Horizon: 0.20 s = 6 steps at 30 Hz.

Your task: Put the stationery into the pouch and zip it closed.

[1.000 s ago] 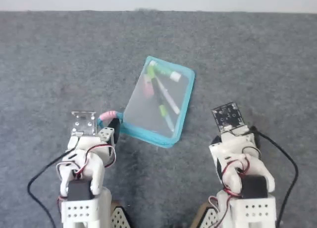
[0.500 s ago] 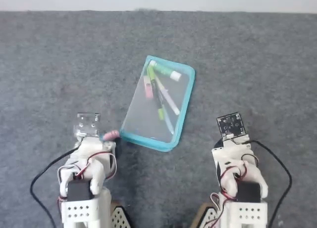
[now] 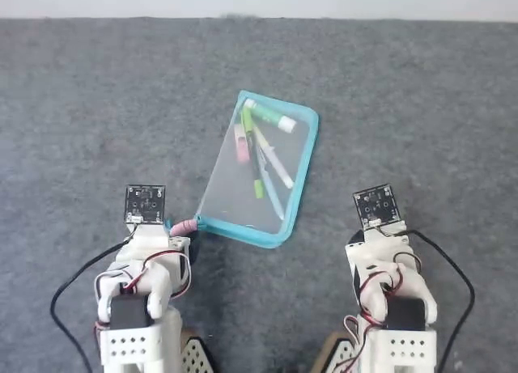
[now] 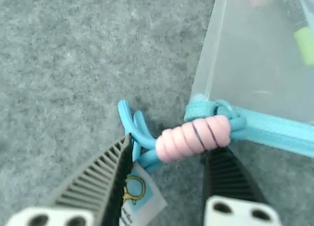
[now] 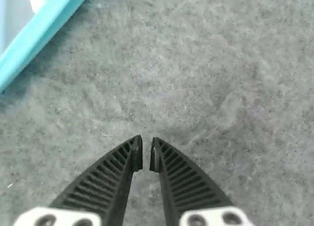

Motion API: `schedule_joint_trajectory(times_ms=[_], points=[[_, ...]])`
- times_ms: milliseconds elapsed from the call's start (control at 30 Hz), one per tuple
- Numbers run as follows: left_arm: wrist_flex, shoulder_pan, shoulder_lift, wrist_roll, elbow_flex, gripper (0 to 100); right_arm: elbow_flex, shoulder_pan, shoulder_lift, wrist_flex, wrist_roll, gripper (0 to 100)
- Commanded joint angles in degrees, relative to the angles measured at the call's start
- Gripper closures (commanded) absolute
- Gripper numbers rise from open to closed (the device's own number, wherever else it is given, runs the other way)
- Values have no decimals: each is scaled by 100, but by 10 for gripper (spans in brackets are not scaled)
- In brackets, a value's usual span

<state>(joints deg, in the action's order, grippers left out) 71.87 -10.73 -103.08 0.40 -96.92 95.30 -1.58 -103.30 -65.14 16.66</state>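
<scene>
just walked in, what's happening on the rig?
The pouch lies on the grey carpet with the markers inside, and its zip looks closed. The left tool is open around the pink zipper pull at the pouch's near corner. The right tool is shut above bare carpet beside the pouch.

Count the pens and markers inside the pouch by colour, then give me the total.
Green markers: 2
Pink marker: 1
White pen: 1
Blue pen: 1
Total: 5, all inside the pouch.
</scene>
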Motion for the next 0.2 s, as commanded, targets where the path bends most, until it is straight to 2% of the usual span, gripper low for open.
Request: schedule_joint_trajectory(times_ms=[0, 167], points=[[35, -18, -123, 132, 40, 781, 114, 57, -66, 66, -44, 951], [35, -18, -123, 132, 40, 781, 114, 57, -66, 66, -44, 951]])
